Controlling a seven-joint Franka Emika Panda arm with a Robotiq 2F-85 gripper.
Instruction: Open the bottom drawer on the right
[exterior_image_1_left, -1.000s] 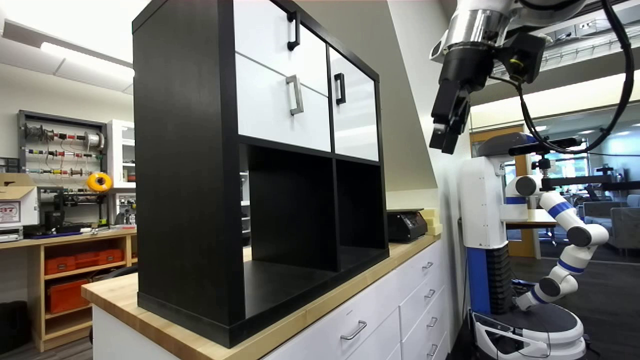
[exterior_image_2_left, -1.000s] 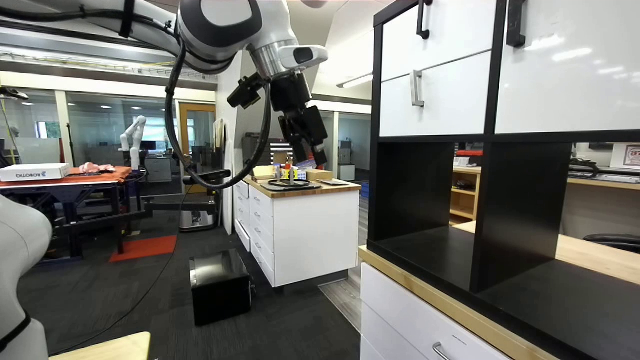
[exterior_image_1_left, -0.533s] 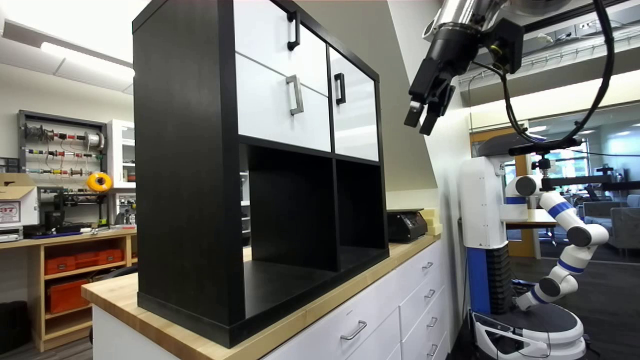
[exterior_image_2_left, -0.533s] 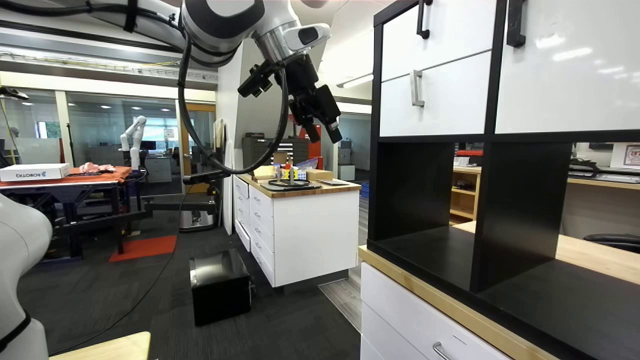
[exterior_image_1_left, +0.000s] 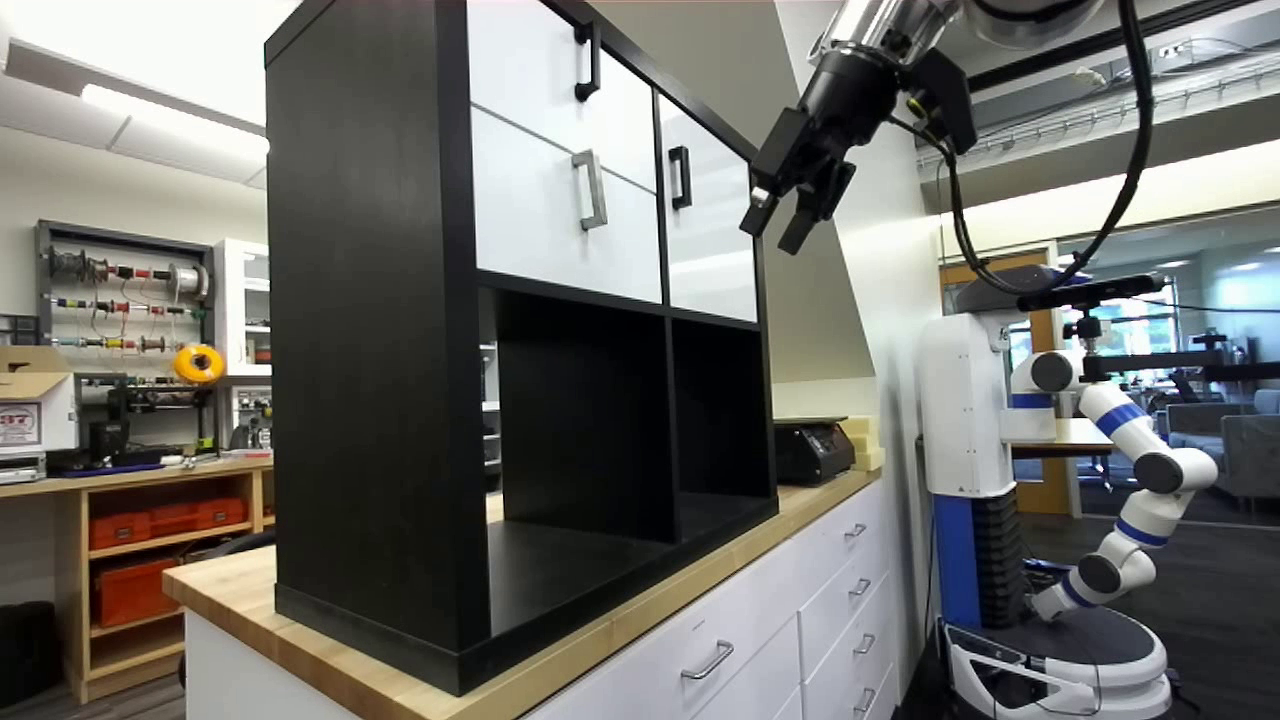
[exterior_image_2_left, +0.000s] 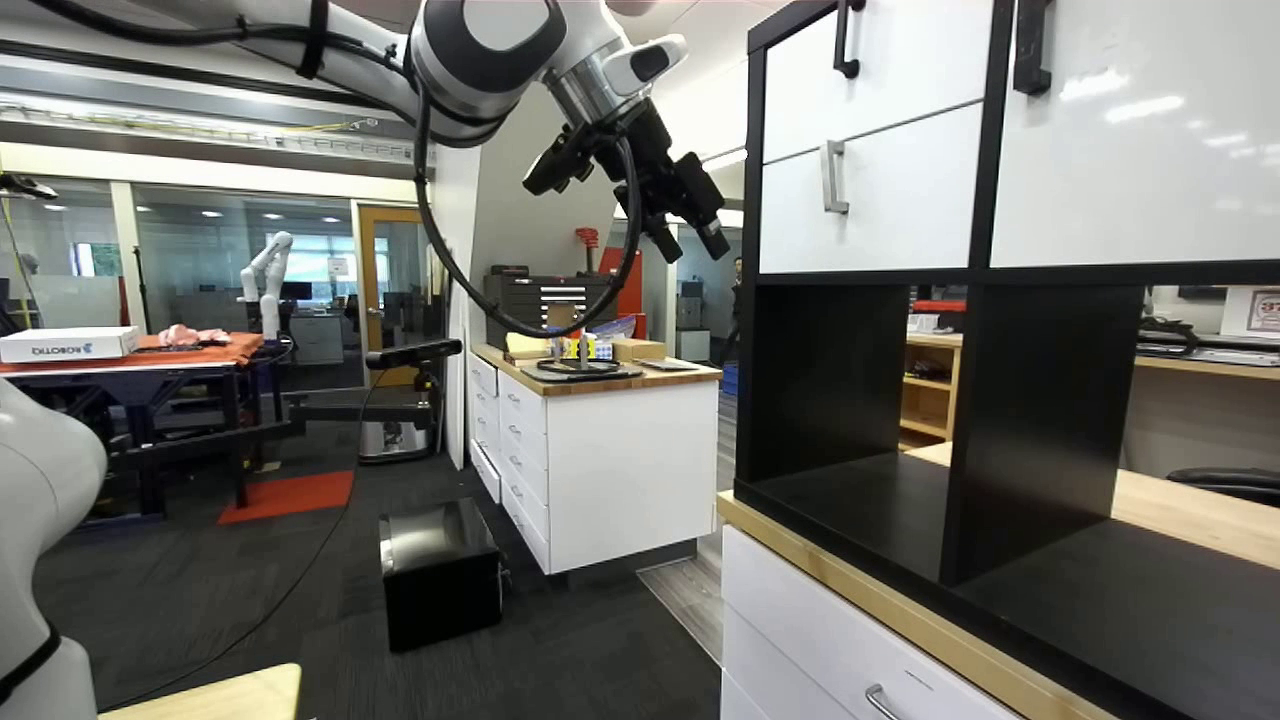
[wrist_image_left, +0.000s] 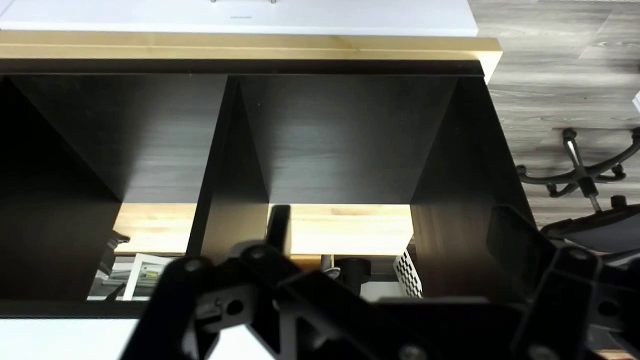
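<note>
The black cabinet (exterior_image_1_left: 360, 320) has an upper white drawer (exterior_image_1_left: 520, 60) with a black handle and a lower white drawer (exterior_image_1_left: 525, 220) with a silver handle (exterior_image_1_left: 597, 190). The lower drawer (exterior_image_2_left: 910, 205) is shut, and its silver handle (exterior_image_2_left: 830, 175) also shows in an exterior view. A white door (exterior_image_1_left: 718, 245) with a black handle sits beside the drawers. My gripper (exterior_image_1_left: 777, 224) is open and empty, tilted downward in front of the cabinet and apart from it. It also shows in an exterior view (exterior_image_2_left: 692, 248) and in the wrist view (wrist_image_left: 395, 225), before open compartments.
The cabinet stands on a wooden counter (exterior_image_1_left: 590, 630) with white drawers below (exterior_image_1_left: 640, 665). A black cable (exterior_image_2_left: 640, 220) loops from the arm. A black box (exterior_image_2_left: 440, 570) is on the floor. A white counter unit (exterior_image_2_left: 630, 470) and a mobile robot (exterior_image_1_left: 965, 410) stand nearby.
My gripper has moved toward the cabinet and turned, leftward in an exterior view and rightward in the other exterior view. Its fingers stay apart. Drawers and door have not moved.
</note>
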